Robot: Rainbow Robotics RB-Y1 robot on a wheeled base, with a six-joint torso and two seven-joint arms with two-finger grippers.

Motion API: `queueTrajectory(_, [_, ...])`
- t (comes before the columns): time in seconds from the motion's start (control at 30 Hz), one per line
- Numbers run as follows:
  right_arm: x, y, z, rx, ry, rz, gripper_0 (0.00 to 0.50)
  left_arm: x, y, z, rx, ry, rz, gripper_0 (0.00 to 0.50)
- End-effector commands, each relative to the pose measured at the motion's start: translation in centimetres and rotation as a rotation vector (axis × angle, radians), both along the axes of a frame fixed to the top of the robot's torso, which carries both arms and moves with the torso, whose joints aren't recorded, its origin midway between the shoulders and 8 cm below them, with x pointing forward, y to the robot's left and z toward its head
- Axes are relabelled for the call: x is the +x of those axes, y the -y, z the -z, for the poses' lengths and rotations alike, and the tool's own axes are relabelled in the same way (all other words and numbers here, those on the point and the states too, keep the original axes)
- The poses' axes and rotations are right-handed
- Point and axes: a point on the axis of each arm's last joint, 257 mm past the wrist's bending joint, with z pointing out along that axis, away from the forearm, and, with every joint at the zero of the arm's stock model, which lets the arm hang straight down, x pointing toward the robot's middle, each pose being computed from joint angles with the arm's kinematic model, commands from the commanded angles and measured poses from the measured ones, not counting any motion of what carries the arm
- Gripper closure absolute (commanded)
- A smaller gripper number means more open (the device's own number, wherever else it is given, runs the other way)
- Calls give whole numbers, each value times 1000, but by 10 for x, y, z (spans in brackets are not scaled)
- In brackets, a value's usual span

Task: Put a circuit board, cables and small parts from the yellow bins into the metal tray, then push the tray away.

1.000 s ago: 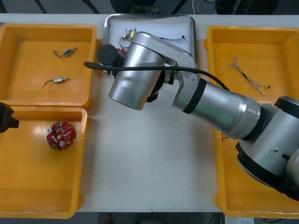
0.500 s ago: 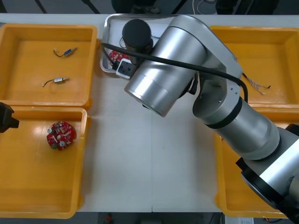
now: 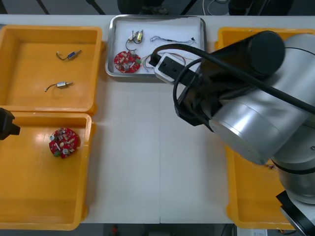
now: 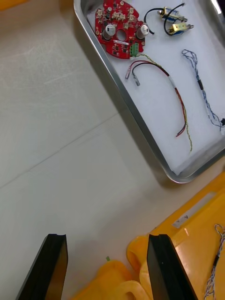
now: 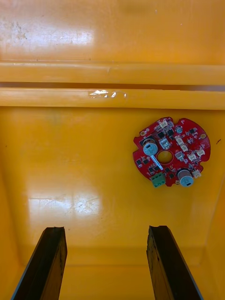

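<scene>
Black fingers of the right pincer hang over bare bench, short of the near rim of the metal tray and close beside the right-hand yellow bin.

We flag any further push as the chief hazard. The pincer stands toward the tray's near right corner. A shove from this line would, in our judgement, swivel the tray rather than slide it, and could jam it against the bin alongside. The rim is low, so fingers set too high may ride over it and rake the contents. The tray also lies close to the bench's far edge, and an overlong push could carry it off.

The right pincer is wide apart, holding nothing and touching nothing. The left pincer, likewise apart and empty, waits above the floor of the near left bin. A spare circuit board lies beyond its fingers.

On the tray's white floor we note a circuit board towards the left wall, with small metal parts just beside it. A red and yellow cable and a twisted blue and white cable lie there too, all loose. Loading appears complete, and the push looks done too.
</scene>
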Motion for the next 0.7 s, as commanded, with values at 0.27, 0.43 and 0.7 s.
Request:
queueTrajectory(0.27, [-26, 107, 4, 105, 17, 203, 12, -4, -11, -12, 52, 18, 32, 0])
queueTrajectory(0.43, [-39, 161, 33, 153, -68, 359, 12, -4, -11, -12, 52, 18, 32, 0])
queueTrajectory(0.7, [-68, 212, 62, 305, -188, 566, 11, -4, -11, -12, 52, 18, 32, 0])
